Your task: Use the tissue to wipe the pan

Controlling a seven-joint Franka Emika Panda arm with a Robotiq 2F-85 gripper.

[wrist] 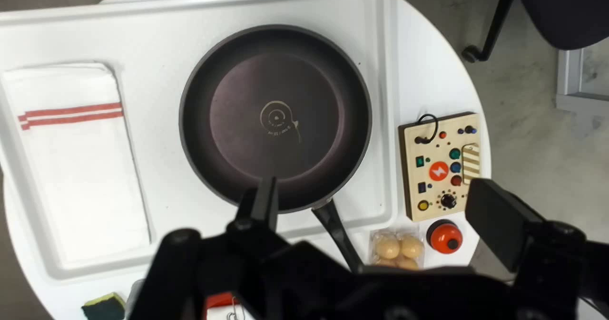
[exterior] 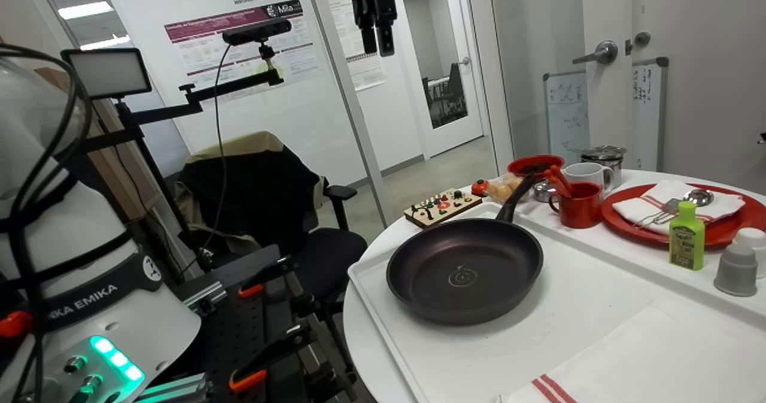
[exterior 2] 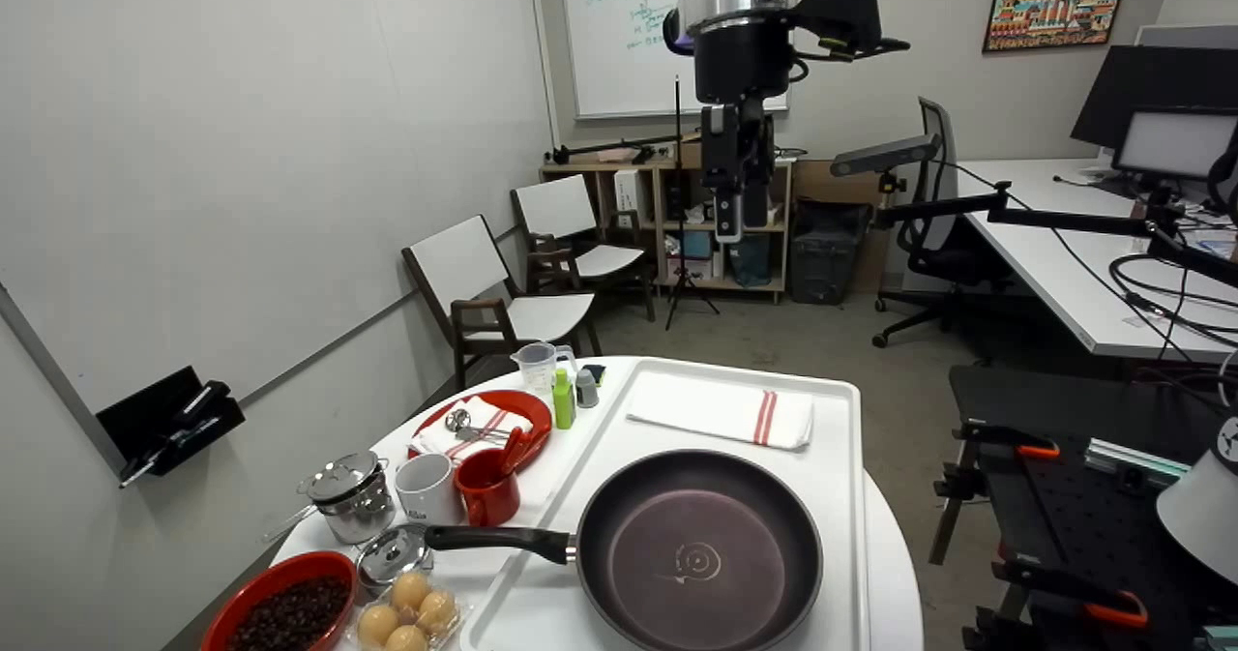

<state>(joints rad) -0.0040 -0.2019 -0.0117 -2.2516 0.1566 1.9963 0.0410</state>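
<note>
The black frying pan [exterior: 464,271] lies on the white tray [exterior: 383,337], also in an exterior view [exterior 2: 698,554] and in the wrist view [wrist: 276,120]. Its inside shows only a ring-shaped mark in the middle. Its long handle [wrist: 335,229] reaches over the tray's rim toward the eggs. The tissue lies on the tray beside the pan. My gripper [exterior: 378,44] hangs high above the table, also in an exterior view [exterior 2: 740,221]. In the wrist view the gripper [wrist: 379,206] has its fingers wide apart with nothing held between them.
The tissue, a flat white cloth with red stripes [wrist: 78,177], lies on the tray beside the pan. Along the tray's side stand eggs [exterior 2: 409,612], a red mug [exterior 2: 488,487], a white mug [exterior 2: 428,491], a red plate [exterior: 628,223] and a green bottle [exterior: 687,238]. A button board [wrist: 440,168] lies near the table edge.
</note>
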